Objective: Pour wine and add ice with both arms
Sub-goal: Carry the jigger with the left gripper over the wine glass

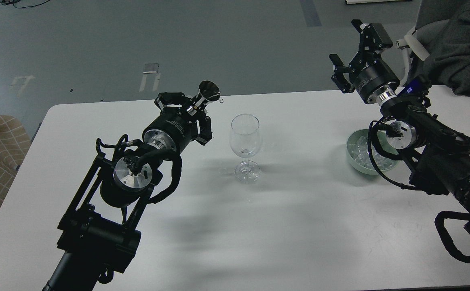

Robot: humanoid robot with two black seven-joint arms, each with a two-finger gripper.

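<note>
**Wine not yet poured, ice not yet added.**
The bowl of the wine glass [245, 137] at frame centre is empty; no cubes show in it. Left of it, the left claw [196, 108] is clamped on a tilted metal jigger [206, 93]. The ice [362, 152] sits in a pale green bowl [352, 159] at the desk's [259, 226] right, below the raised right claw [350, 60], fingers apart and empty.
</note>
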